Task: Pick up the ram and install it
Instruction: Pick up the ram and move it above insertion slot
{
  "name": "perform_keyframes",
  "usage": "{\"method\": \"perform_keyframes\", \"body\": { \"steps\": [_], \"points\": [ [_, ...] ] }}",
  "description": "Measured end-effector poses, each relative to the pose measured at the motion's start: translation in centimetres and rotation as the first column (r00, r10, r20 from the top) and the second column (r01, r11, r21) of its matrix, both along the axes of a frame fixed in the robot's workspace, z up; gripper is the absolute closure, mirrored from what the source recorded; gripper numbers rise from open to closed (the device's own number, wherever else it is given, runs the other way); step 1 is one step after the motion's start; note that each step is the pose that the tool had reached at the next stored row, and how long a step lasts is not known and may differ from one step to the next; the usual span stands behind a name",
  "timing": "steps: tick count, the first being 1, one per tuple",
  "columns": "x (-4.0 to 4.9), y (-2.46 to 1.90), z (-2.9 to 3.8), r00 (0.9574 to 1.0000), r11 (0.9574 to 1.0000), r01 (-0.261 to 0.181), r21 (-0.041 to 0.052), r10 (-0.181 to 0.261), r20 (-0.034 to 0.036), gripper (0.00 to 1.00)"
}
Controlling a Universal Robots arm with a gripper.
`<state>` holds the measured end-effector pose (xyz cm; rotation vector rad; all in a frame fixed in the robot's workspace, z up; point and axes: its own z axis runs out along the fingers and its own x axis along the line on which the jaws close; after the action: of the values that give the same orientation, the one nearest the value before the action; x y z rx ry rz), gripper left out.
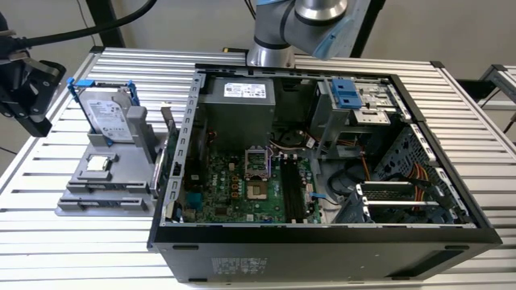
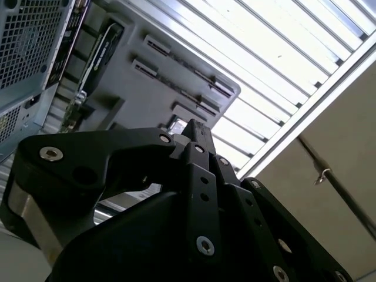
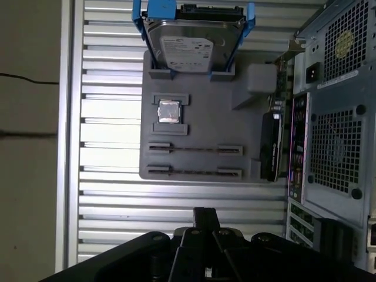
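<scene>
My black gripper (image 1: 34,124) hangs at the exterior view's far left, over the table edge and beside the grey parts fixture (image 1: 81,202). Its fingertips meet in both wrist views, so the gripper (image 3: 205,214) (image 2: 197,126) is shut with nothing in it. Two thin dark strips lie edge-on in the fixture's paired holders; they look like the ram (image 3: 194,148), with a second stick (image 3: 194,172) nearer the gripper. The gripper is apart from them. The long black motherboard slots (image 1: 290,190) lie inside the open computer case (image 1: 322,232).
The fixture (image 3: 202,126) also holds a hard drive in a blue caddy (image 1: 107,118) (image 3: 192,44), a square processor chip (image 3: 169,110) and a black card (image 3: 271,151) next to the case. The arm's base (image 1: 270,54) stands behind the case. Ribbed metal tabletop (image 1: 48,241) surrounds everything.
</scene>
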<state>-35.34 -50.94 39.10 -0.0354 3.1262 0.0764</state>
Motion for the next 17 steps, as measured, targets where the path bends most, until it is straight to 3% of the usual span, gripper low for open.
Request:
{"method": "perform_keyframes", "body": {
  "steps": [17],
  "points": [
    [0.00, 0.00, 0.00, 0.9981, 0.9981, -0.061, -0.0001, 0.061, -0.0001, 1.00]
  ]
}}
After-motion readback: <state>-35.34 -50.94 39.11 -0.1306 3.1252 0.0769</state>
